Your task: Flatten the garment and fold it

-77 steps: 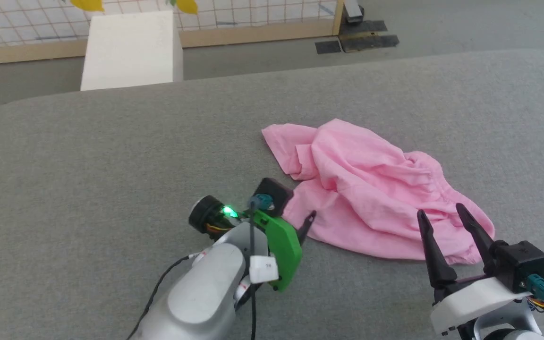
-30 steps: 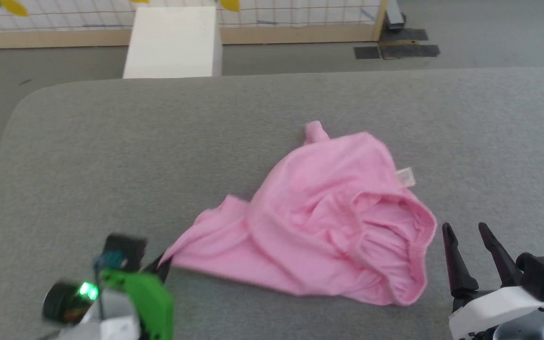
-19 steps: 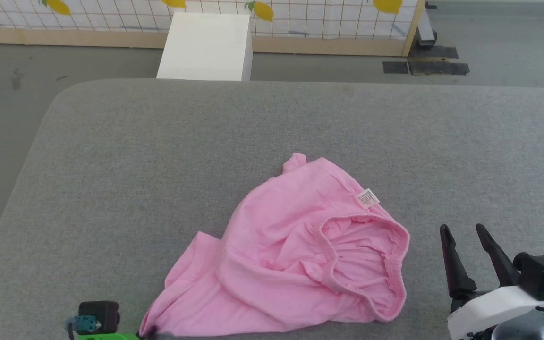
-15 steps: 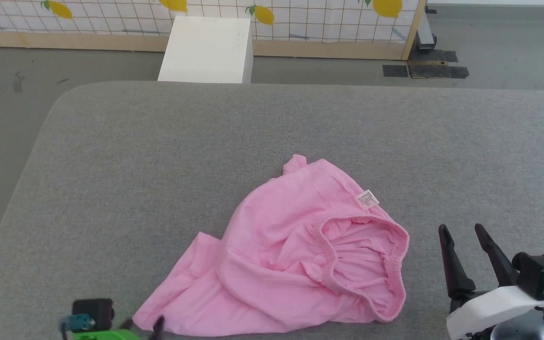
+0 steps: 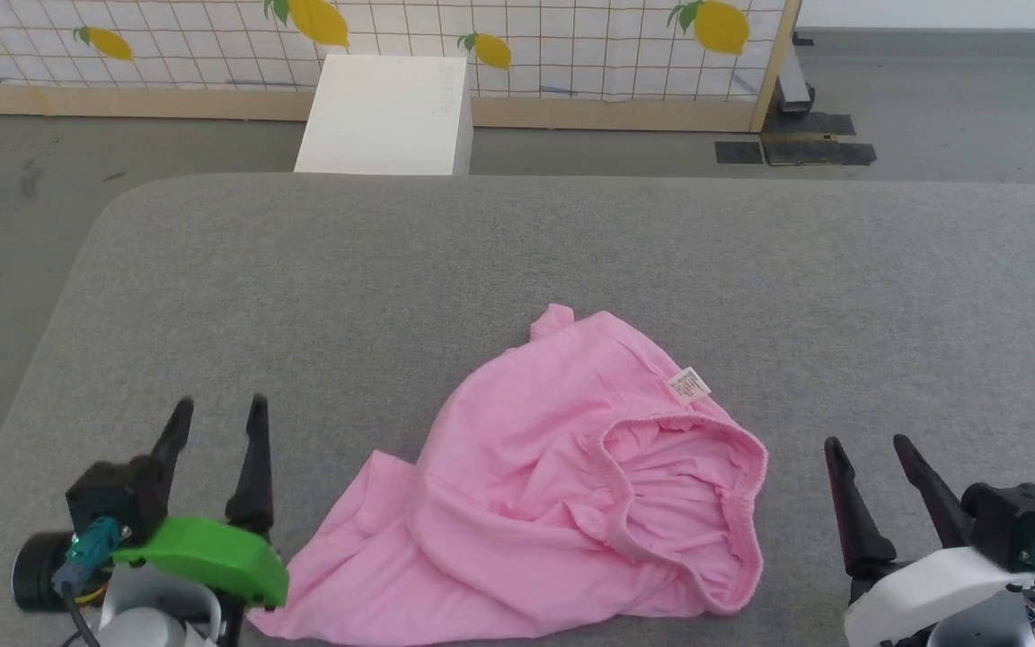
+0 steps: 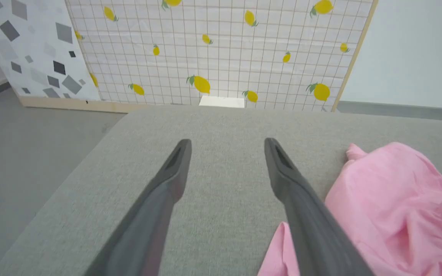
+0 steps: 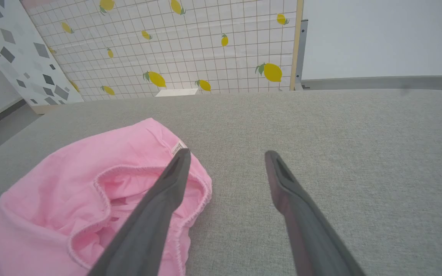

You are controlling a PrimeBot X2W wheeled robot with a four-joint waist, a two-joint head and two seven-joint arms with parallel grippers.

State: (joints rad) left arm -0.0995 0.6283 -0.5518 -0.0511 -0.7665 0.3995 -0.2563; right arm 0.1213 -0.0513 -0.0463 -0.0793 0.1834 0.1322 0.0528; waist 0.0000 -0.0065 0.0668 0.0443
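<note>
Grey woven fabric is covering the worktop, which is spreading across the head view. At the lower left, the left gripper is pointing away from the robot, its two dark fingers standing wide apart and holding nothing. Just to its right, the garment, plain pink cotton, is lying rumpled on the worktop, its near-left corner reaching close to that gripper's green casing. Its gathered elastic band is gaping open toward the right, and a small white label is showing at the far edge. At the lower right, the right gripper is hovering near the band, fingers spread apart and empty. Beyond the worktop, a white box is standing on the floor before a lemon-printed screen.
</note>
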